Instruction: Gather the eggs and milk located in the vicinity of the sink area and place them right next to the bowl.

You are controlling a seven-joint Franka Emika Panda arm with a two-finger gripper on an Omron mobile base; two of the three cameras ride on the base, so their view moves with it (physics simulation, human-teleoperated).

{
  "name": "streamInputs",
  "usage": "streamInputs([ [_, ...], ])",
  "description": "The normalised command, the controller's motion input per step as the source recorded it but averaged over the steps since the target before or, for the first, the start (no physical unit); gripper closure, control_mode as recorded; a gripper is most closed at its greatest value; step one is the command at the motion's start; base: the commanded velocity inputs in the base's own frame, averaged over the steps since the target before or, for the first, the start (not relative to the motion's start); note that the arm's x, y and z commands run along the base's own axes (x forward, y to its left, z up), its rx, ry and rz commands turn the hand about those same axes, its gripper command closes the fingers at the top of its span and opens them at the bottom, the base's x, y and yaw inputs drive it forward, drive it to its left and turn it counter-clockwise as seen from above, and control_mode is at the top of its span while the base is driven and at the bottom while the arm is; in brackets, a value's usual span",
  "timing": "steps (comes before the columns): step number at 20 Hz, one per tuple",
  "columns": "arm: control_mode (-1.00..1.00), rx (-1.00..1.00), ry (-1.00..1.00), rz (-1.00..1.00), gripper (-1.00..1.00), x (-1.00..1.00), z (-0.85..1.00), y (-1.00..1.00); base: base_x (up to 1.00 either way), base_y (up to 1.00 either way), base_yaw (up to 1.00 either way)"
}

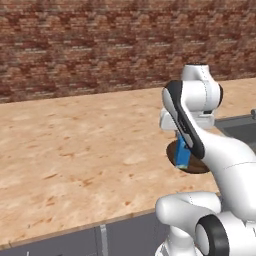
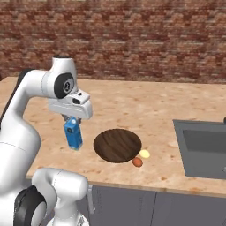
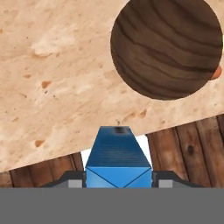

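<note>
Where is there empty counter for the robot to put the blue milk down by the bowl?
The bare counter left of the bowl, under the held milk, is free, and so is the stretch between bowl and brick wall. It is crowded at the bowl's right front, where both eggs sit before the sink.

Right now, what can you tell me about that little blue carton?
The milk carton is small, bright blue, cardboard-looking, with a peaked top. The claw is shut on its upper end, carrying it tilted above the wooden counter, near the front edge. It hangs left of the dark wooden bowl, touching neither.
</note>
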Motion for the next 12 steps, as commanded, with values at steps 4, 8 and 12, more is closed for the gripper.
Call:
streamInputs([
  [4, -1.00, 0.00, 0.00, 0.00, 1.00, 0.19, 0.00, 0.08, 0.00, 0.00, 0.00],
  [8, -1.00, 0.00, -0.02, 0.00, 1.00, 0.27, -0.04, 0.01, 0.00, 0.00, 0.00],
  [12, -1.00, -0.04, -0.03, 0.00, 1.00, 0.57, -0.15, 0.00, 0.00, 0.00, 0.00],
])
